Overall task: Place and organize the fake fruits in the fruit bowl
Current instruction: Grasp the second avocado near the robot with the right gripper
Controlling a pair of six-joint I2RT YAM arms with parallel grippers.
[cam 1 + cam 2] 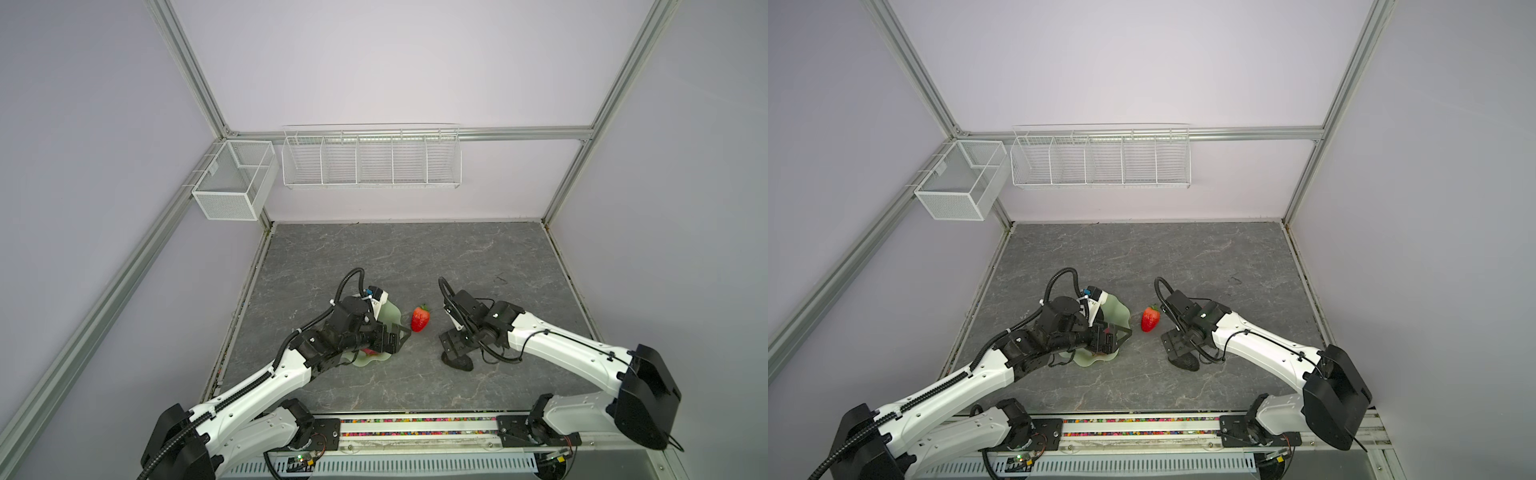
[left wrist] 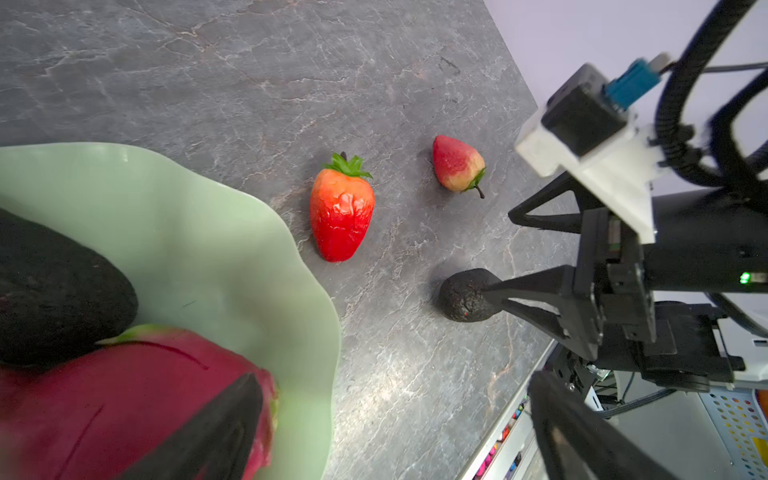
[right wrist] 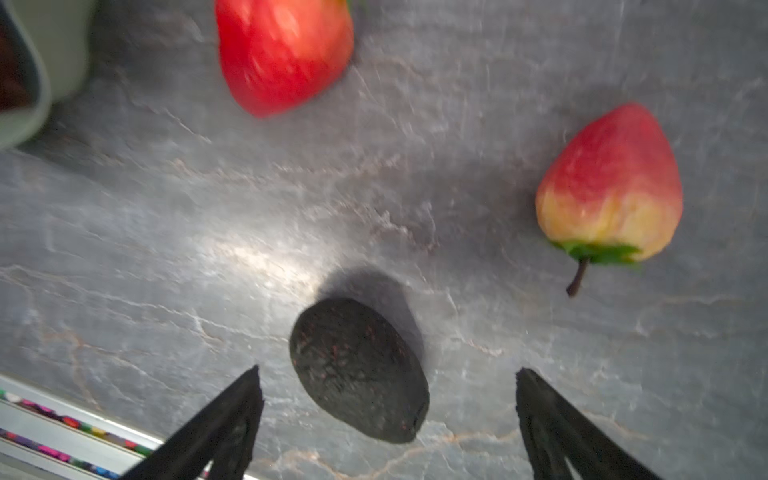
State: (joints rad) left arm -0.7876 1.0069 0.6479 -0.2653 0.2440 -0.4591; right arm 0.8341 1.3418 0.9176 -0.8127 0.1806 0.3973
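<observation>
a: top views first. where's the fruit bowl (image 1: 392, 312)?

b: on the grey counter (image 1: 415, 257), left of the middle, mostly hidden under the left arm. the left pincer (image 1: 400, 337) hangs over the bowl's right-hand rim, released, nothing in it.

a: and next to it?

b: a red strawberry (image 1: 420, 319) lies on the counter just right of the rim, not touching it. further right, the right pincer (image 1: 454, 353) points down at a loose avocado (image 1: 462, 365) nearer the front edge. both top views agree.

a: left wrist view?

b: the bowl holds a bowled avocado (image 2: 54, 291) and the dragon fruit (image 2: 124, 386), pressed together. one finger of the left pincer crosses in front of the dragon fruit; i can't tell if it touches. the other finger stands far off, so it's spread wide. out on the counter, a paler strawberry (image 2: 457, 164) lies beyond the red one, the two apart. the right pincer's fingers are still above the loose avocado.

a: right wrist view?

b: a bit blurred. its two black fingertips (image 3: 245, 399) stand wide apart with the loose avocado lying between them, a gap on each side. so it's released, gripping nothing. both strawberries lie beyond, and a slice of bowl rim shows in a corner.
</observation>
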